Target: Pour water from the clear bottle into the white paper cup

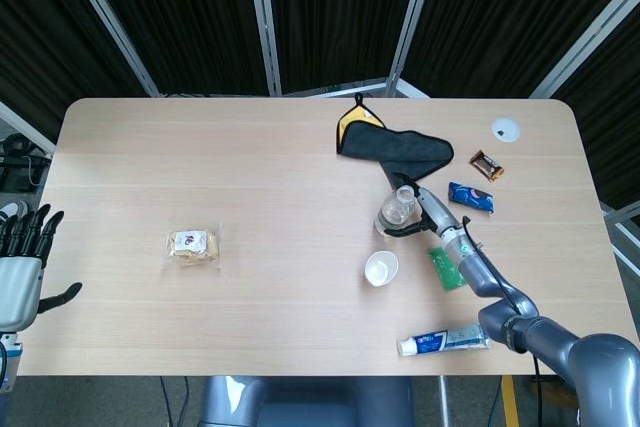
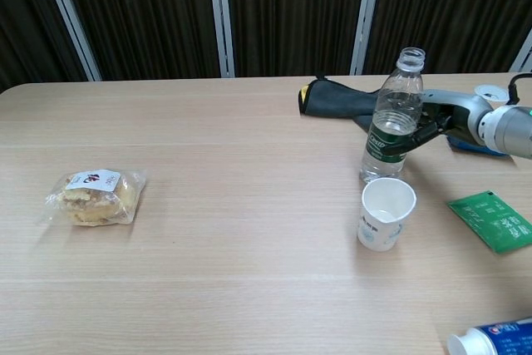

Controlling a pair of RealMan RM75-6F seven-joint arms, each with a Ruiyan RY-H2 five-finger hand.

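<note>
The clear bottle (image 1: 395, 212) (image 2: 392, 122), uncapped and with a green label, stands right of the table's centre. My right hand (image 1: 432, 212) (image 2: 445, 118) has come in from the right and grips it at the label, thumb across the front and fingers behind. The bottle's base still rests on the table. The white paper cup (image 1: 381, 268) (image 2: 386, 214) stands upright just in front of the bottle, apart from the hand. My left hand (image 1: 20, 267) hangs open beyond the table's left edge, holding nothing.
A black cloth (image 1: 395, 147) (image 2: 341, 101) lies behind the bottle. A green packet (image 1: 447, 267) (image 2: 492, 219), a blue packet (image 1: 470, 197) and a toothpaste tube (image 1: 445, 338) lie near the right arm. A wrapped snack (image 1: 193, 246) (image 2: 94, 197) sits far left.
</note>
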